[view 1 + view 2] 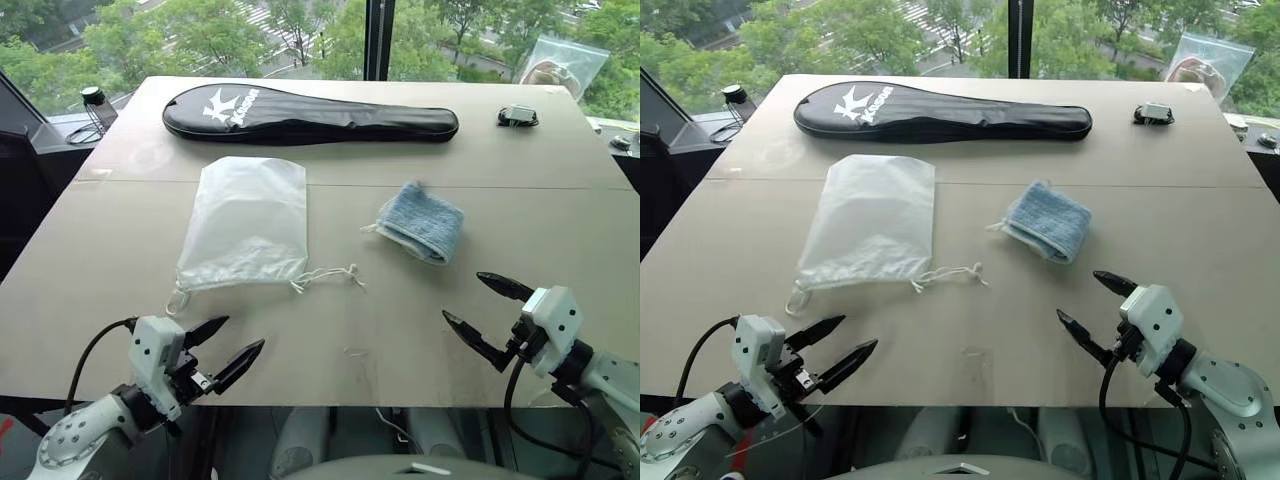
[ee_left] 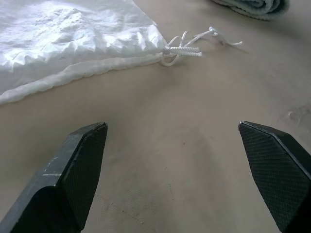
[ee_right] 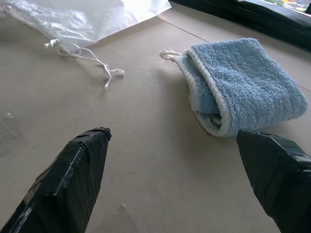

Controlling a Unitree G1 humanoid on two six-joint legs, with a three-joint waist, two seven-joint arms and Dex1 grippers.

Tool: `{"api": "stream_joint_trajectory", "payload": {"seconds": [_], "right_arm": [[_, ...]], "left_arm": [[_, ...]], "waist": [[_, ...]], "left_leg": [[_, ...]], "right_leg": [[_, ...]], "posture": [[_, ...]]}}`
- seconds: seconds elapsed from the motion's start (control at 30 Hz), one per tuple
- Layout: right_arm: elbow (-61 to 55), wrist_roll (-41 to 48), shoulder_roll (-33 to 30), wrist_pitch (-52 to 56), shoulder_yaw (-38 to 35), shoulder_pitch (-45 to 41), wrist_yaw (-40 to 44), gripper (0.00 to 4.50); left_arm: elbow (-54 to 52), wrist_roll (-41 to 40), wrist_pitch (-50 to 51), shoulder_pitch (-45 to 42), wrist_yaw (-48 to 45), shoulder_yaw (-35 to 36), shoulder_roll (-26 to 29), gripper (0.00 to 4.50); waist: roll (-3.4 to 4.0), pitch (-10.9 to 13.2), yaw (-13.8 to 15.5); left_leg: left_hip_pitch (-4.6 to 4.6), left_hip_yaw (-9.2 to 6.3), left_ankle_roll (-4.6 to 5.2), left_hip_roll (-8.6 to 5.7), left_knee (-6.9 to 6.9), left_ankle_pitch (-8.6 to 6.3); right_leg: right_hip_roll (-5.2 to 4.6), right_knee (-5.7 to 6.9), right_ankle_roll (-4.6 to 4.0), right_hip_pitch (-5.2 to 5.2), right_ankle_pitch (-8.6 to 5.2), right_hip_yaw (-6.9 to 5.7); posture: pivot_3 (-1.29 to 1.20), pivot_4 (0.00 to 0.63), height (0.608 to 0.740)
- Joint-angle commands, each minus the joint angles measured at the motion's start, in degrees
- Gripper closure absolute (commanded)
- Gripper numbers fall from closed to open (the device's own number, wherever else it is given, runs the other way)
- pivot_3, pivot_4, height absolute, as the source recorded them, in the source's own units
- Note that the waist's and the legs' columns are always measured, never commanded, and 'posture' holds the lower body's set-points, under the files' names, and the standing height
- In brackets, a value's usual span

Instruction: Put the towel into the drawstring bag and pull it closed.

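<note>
The bag (image 1: 247,222) lies flat on the tabletop (image 1: 330,340), left of centre, its mouth towards the near edge and its closed end pointing at the far side. Thin white cords (image 1: 328,276) trail from the mouth's right corner across the bare surface, and a small loop of cord shows at the left corner. The towel (image 1: 422,222) lies folded to the right of the bag, well apart from it, with its rolled edge facing the near side. Neither is touched by anything

The left hand (image 1: 225,348) hovers over the near edge of the tabletop, just short of the bag's mouth, its two black fingers spread wide with nothing between them. The right hand (image 1: 482,305) hovers near the right part of the near edge, in front of the towel and apart from it, fingers likewise spread wide and empty

Along the far side lies a long black racket case (image 1: 305,112). A small dark device (image 1: 517,116) sits to its right, and a clear zip bag (image 1: 560,65) stands at the far right corner
</note>
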Motion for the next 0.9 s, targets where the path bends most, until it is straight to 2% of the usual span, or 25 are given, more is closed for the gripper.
{"api": "stream_joint_trajectory", "payload": {"seconds": [0.03,0.13,0.2,0.27,0.37,0.47,0.57,0.9], "right_arm": [[0.6,-1.1,0.3,-6.4,0.2,-0.1,1.4,0.00],[-0.1,-0.3,-0.3,-12.7,4.0,-0.4,6.4,0.00],[-0.7,1.1,-1.4,-14.3,5.3,-0.1,9.1,0.00],[-1.0,2.4,-3.0,-15.6,6.8,-0.2,12.3,0.00],[-1.3,2.8,-4.6,-16.4,8.4,-0.7,14.2,0.00],[-2.0,2.0,-5.0,-16.4,9.9,-1.5,13.8,0.00],[-3.3,1.6,-5.0,-15.4,10.9,-1.9,12.4,0.00],[-8.2,-0.5,-4.7,-11.4,13.1,-1.6,7.0,0.00]], "left_arm": [[0.5,4.1,-5.2,-2.7,1.0,0.4,-0.7,0.05],[3.5,15.3,-15.9,-7.9,5.7,1.5,-1.4,0.05],[5.9,21.5,-22.2,-8.3,7.0,1.6,-1.7,0.05],[9.7,31.0,-30.6,-8.1,10.8,1.9,-1.2,0.05],[15.7,45.0,-40.0,-8.1,19.0,0.9,-0.9,0.05],[19.9,54.3,-46.2,-9.5,24.1,-1.3,0.8,0.05],[22.3,59.7,-47.3,-13.0,27.6,-4.0,1.6,0.05],[22.6,61.5,-42.7,-22.6,28.3,-10.3,1.4,0.05]], "waist": [[0.00,0.0,0.0],[-0.02,0.0,0.4],[-0.06,-0.1,0.4],[-0.10,-0.1,0.1],[-0.18,-0.1,0.0],[-0.27,-0.2,0.2],[-0.26,-0.2,1.0],[-0.31,-0.2,1.3]], "left_leg": [[0.00,0.00,0.00,0.00,0.00,0.00],[0.02,-0.01,0.00,-0.02,-0.01,0.00],[0.06,-0.01,0.00,-0.01,-0.01,0.00],[0.08,0.09,0.00,-0.02,-0.01,0.00],[0.09,0.16,0.05,-0.03,-0.01,-0.03],[0.10,0.10,0.05,-0.03,-0.01,-0.03],[0.15,0.03,0.05,-0.02,0.00,-0.03],[0.42,0.08,0.05,0.00,-0.01,-0.03]], "right_leg": [[0.02,0.00,0.00,0.00,0.00,0.00],[0.05,0.02,0.00,0.03,0.00,-0.07],[0.06,0.03,-0.01,0.09,0.01,-0.06],[0.03,0.01,0.00,0.11,0.01,0.03],[0.02,-0.03,0.00,0.11,0.03,0.10],[0.03,-0.01,0.02,0.12,0.03,0.03],[0.02,0.03,0.03,0.18,0.03,-0.05],[0.03,0.08,0.25,0.39,0.16,-0.04]], "posture": [[0.00,0.150,0.740],[0.00,0.150,0.740],[0.00,0.150,0.740],[0.00,0.150,0.740],[0.00,0.150,0.740],[0.00,0.150,0.740],[0.00,0.150,0.740],[0.00,0.150,0.740]]}}
